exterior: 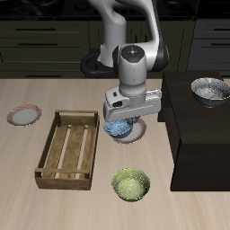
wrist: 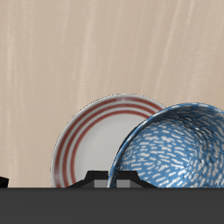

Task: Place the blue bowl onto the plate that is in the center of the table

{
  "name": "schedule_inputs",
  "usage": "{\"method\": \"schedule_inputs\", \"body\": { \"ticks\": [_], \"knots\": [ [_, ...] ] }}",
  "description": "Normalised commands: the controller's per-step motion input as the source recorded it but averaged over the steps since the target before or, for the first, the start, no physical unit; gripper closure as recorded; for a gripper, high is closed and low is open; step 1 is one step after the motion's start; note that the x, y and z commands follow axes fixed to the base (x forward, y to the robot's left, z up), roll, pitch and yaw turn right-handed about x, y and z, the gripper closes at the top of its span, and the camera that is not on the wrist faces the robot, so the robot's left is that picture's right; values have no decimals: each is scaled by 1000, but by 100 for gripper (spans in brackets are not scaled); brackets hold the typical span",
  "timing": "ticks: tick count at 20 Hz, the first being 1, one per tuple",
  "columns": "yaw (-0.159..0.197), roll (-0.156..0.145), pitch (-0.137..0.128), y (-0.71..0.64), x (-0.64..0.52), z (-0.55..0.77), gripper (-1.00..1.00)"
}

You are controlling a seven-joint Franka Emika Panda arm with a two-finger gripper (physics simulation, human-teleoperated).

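Overhead, your table (exterior: 27, 193) was pale wood; the blue bowl (wrist: 179, 149), speckled, overlapped the plate (wrist: 92, 140); gripper (exterior: 126, 121) state unclear.

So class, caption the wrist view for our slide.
Blue bowl overlapping the red-rimmed plate on the table.

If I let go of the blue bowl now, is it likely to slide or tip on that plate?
The blue bowl looks rigid and glossy, so probably slippery and chip-prone. In the wrist view it covers only one side of the plate, so it may settle tilted on the raised rim. Its rounded underside could let it rock.
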Motion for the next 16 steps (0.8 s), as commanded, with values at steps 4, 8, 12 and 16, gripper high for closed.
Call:
{"method": "schedule_inputs", "body": {
  "ticks": [4,8,12,16],
  "knots": [
    [27,20,-2,126,-31,-151,100],
    [29,68,-57,265,-112,190,-100],
    [-36,11,11,14,7,121,-100],
    [30,25,-24,162,-157,178,-100]
  ]
}}
